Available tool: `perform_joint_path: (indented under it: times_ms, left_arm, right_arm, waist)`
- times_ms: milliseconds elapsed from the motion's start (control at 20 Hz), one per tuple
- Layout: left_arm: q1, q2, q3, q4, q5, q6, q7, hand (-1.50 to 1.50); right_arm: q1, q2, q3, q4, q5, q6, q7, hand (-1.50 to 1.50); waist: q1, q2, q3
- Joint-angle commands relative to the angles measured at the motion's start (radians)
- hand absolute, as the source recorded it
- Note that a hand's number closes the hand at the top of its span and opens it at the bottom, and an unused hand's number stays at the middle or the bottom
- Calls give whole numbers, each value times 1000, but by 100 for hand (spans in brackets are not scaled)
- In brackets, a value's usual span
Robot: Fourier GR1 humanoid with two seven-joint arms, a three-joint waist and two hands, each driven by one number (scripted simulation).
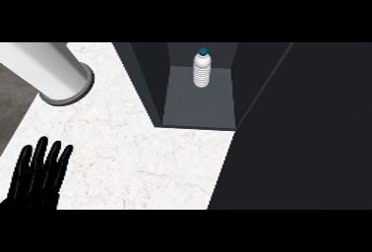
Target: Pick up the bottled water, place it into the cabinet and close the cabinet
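Down in the lower left corner the robot's left hand (40,172) rests over the white marbled counter (145,162), black fingers straight and slightly spread, pointing up the view and holding nothing. Just to its left the counter's edge runs on a slant, with a dark grey surface (15,98) beyond it. Ahead of the fingers lies a wide bare stretch of stone, reaching across to the cabinet's front edge. Up at the top left, near that slanted edge, a white cylinder (51,69) with a grey ring at its lower end stands on the counter, well apart from the hand. The dark cabinet (145,74) is open toward the counter, its two side walls framing a narrow grey floor. On that floor, toward the back and clear of both walls, the bottled water (202,69) stands upright, ribbed white with a blue cap (203,50). A broad dark panel (305,138) fills the right side of the view; I cannot tell whether it is the door. The right hand does not show.
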Motion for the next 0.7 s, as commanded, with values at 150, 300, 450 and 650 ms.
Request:
perform_joint_path:
  times_ms: [150, 300, 450, 650]
  left_arm:
    - [17, 22, 26, -12, 27, -35, 3, -150]
    - [38, 28, 24, -3, 31, -58, -7, -150]
    - [24, 31, 41, -13, 40, -61, -6, -150]
    - [23, 44, 61, -9, 46, -77, -9, -150]
  right_arm:
    - [-113, 170, 61, 91, 62, -144, 53, 150]
    - [-118, 170, 50, 99, 50, -136, 45, 150]
    - [-115, 170, 28, 115, 28, -134, 36, 150]
    - [-102, 170, 15, 105, -5, -126, 39, 150]
  waist:
    - [20, 6, -2]
    - [34, 8, -3]
    - [39, 17, -2]
    - [52, 24, -4]
